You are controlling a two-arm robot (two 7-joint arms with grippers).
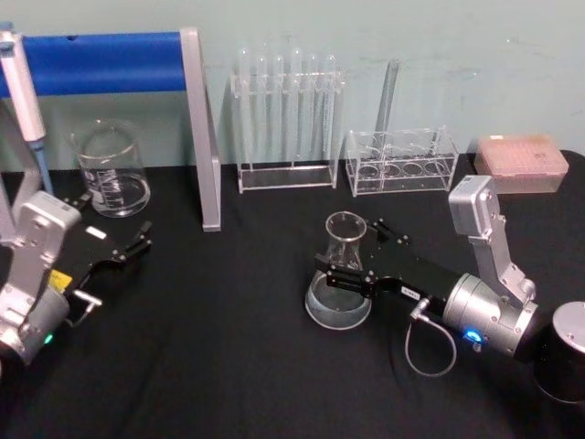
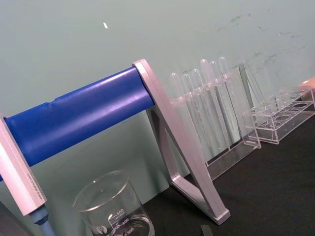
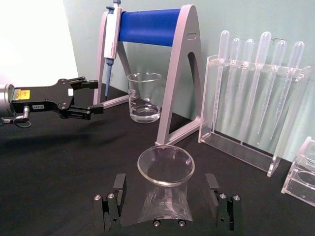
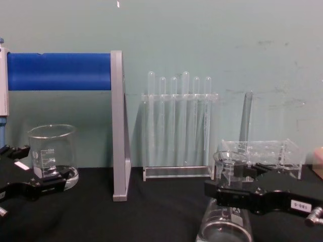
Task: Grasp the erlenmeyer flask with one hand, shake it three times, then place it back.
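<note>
Sitting on the black table (image 1: 228,366), the erlenmeyer flask (image 1: 340,274) stands between the right gripper (image 1: 355,256) fingers. They're spread wide around its neck, apparently not clamped.

One flask (image 1: 341,274), one beaker (image 1: 111,170), two clear racks (image 1: 285,128) (image 1: 400,161), six tubes in the taller rack, two grippers (image 1: 352,256) (image 1: 137,240).

both arms have silver-grey links, black end effectors with white digit labels, and thin looping cables.
</note>
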